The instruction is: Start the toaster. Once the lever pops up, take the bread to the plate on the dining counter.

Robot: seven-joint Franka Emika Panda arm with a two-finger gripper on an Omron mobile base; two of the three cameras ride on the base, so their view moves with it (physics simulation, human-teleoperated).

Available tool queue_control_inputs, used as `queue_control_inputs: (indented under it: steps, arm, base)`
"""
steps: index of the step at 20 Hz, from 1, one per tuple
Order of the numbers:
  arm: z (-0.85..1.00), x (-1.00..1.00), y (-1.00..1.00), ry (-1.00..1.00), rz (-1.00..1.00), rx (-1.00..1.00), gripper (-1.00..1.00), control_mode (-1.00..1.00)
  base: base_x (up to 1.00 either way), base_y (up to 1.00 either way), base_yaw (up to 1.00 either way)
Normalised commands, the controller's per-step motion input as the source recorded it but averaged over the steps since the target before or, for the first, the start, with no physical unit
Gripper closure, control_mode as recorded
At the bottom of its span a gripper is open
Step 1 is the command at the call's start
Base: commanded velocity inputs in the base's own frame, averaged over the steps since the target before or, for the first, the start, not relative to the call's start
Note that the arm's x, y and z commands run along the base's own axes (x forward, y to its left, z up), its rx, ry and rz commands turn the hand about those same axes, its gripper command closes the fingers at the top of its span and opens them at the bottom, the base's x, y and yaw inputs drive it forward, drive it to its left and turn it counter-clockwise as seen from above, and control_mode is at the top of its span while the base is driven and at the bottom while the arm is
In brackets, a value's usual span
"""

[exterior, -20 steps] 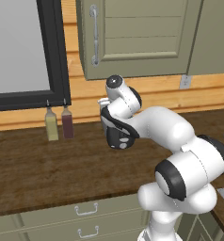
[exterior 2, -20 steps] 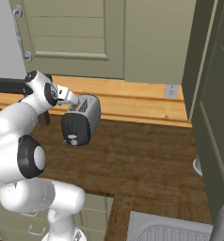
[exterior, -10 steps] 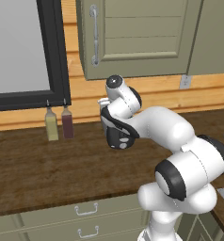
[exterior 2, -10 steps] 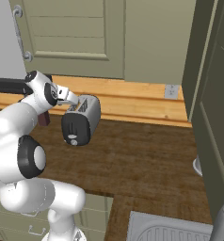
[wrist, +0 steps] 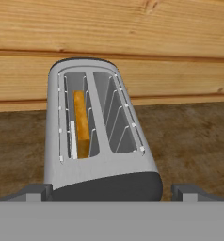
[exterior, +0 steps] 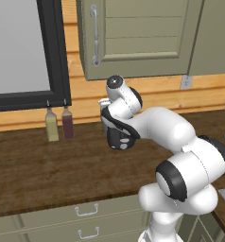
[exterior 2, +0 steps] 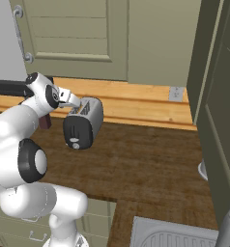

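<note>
The silver-grey toaster (exterior 2: 86, 120) stands on the wooden counter by the back wall, its black end panel (exterior 2: 76, 131) facing me. Seen from above, the toaster (wrist: 97, 136) has two slots on top. The bread (wrist: 81, 123) stands low in the left slot, with its golden-orange crust edge showing. My gripper (wrist: 111, 192) hangs open just above the toaster's black end, one fingertip (wrist: 36, 190) on each side of it, holding nothing. From the base, the hand (exterior 2: 68, 99) sits over the toaster's near top edge, and my arm covers most of the toaster (exterior: 119, 138). The plate and the dining counter are out of view.
Two bottles (exterior: 51, 125) (exterior: 67, 124) stand at the wall left of the toaster, under a black-framed window. Olive cabinets hang overhead, and a tall cabinet (exterior 2: 218, 111) closes the right side. A wall outlet (exterior 2: 175, 93) is further right. A sink (exterior 2: 175, 236) lies at the front right.
</note>
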Motion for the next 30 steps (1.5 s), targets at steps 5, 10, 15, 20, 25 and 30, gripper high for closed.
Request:
queue_control_inputs:
  steps: [5,10,15,20,25,30]
  arm:
    - [0.00,0.00,0.00,0.00,0.00,0.00,-1.00,-1.00]
    - [0.00,0.00,0.00,0.00,0.00,0.00,-1.00,-1.00]
    - [0.00,0.00,0.00,0.00,0.00,0.00,-1.00,-1.00]
    - [0.00,0.00,0.00,0.00,0.00,0.00,-1.00,-1.00]
    - [0.00,0.00,0.00,0.00,0.00,0.00,-1.00,-1.00]
    - [0.00,0.00,0.00,0.00,0.00,0.00,-1.00,-1.00]
  base:
    - [0.00,0.00,0.00]
    - [0.00,0.00,0.00]
    - [0.00,0.00,0.00]
    - [0.00,0.00,0.00]
    - [0.00,0.00,0.00]
    - [0.00,0.00,0.00]
